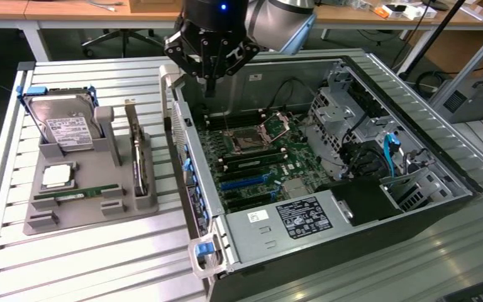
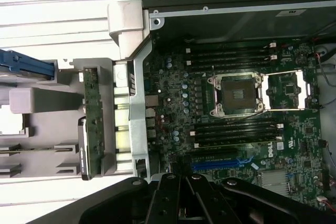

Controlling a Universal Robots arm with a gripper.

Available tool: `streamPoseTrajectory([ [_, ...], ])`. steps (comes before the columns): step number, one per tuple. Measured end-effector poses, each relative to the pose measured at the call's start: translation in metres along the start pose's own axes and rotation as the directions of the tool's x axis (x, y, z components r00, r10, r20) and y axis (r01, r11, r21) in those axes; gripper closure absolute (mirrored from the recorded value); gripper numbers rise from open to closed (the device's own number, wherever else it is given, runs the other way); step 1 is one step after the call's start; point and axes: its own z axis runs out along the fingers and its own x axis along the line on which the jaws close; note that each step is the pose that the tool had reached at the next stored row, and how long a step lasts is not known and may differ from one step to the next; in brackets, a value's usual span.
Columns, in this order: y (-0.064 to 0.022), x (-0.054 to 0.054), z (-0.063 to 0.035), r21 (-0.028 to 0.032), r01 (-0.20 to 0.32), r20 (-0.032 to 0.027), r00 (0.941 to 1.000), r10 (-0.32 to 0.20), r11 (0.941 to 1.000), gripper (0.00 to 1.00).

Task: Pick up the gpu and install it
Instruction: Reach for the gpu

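gripper [image 1: 212, 75]: fingers [image 2: 169, 192] pressed together, nothing held, hung over the open computer case [image 1: 263, 85].
gpu [image 1: 138, 160]: stood on edge in the grey holder [image 1: 82, 217], well apart from the fingers, beyond the case wall.
hidden: gpu's lower edge sunk in holder slots.

Little legible word for word.

On the hard drive [image 1: 63, 126], upper left of the exterior frame: white label [image 1: 70, 133] with rows of dark print, too fine to read.

On the power supply [image 1: 263, 236], lower centre of that frame: black label [image 1: 307, 218] crowded with white print and small marks, unreadable. Just beside it, a white sticker [image 1: 258, 216] with faint dark print.

On the inner wall of the computer case [image 1: 367, 251], upper centre: small square sticker [image 1: 256, 77], unreadable.

In the wrist view, on the motherboard [image 2: 173, 103], between the memory slots [image 2: 236, 129] and the blue slot [image 2: 220, 164]: white printed "DELL" logo, legible, and small marks. On the case wall beyond the board: pale sticker [image 2: 290, 12], print unreadable.
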Motion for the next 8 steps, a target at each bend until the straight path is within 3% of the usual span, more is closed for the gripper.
streamPoseTrajectory([
  [8,-0.0002,0.0028,-0.0001,0.0,0.0,0.0,1.0,0.0,1.0,0.89],
])
